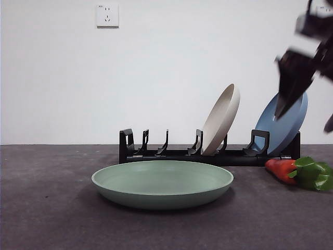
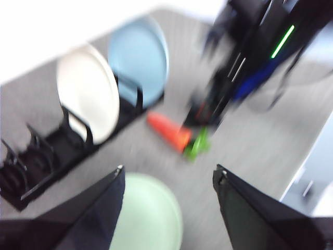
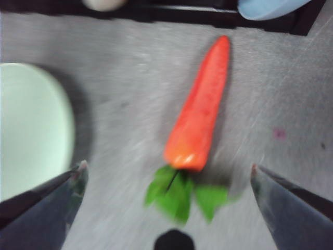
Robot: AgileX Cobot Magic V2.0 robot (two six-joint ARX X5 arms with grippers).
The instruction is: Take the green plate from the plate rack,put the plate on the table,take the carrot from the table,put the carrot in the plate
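Carrot glossy, tapered; right claw spread above.

Black arm with green light strip, blue cable, black pointed claws.

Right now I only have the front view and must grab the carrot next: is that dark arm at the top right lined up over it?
Observer: Yes. That is the right gripper, jaws wide open, with the carrot lying between them on the table, untouched.
Operator: Which way does the carrot lie?
Observer: Its tip points at the rack, its leaves away from it.
Operator: And the left arm?
Observer: The left gripper is open and empty, with the green plate below it.
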